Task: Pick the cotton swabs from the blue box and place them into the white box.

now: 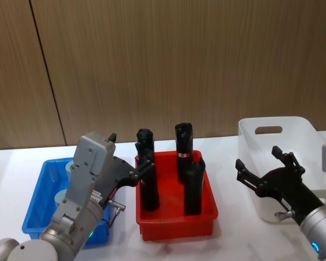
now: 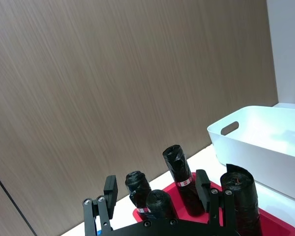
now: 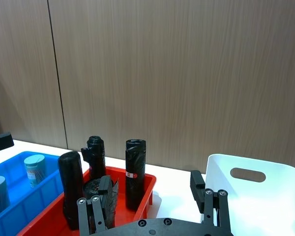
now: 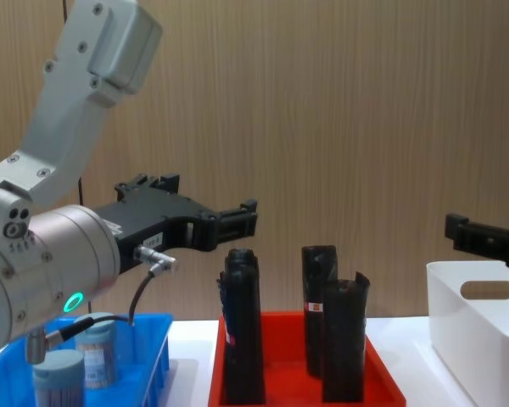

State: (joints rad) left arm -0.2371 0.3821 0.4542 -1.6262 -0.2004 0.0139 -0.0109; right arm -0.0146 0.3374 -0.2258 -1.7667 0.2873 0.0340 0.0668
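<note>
Hovering with its jaws spread and nothing between them, the left gripper [image 2: 156, 187] points sideways toward the red tray [image 1: 176, 224] rather than down. One finger is close to the nearest of the black rolls [image 1: 147, 173] standing there. The cotton swabs [image 1: 61, 197] sit upright in the blue box [image 1: 35, 202], under and behind the wrist, none of them grasped yet.

The likely trouble is a collision. A swing or descent begun from this heading could clip a roll and topple it, or the forearm could brush a tub while turning back over the blue box. A tub caught off-centre might also tip.

The left arm rises from the lower left across the blue box, its wrist bent so the gripper lies roughly level. The right gripper [image 3: 148, 187] is likewise spread and empty, waiting just beside the white box [image 1: 305, 130] on the side toward the red tray.
</note>
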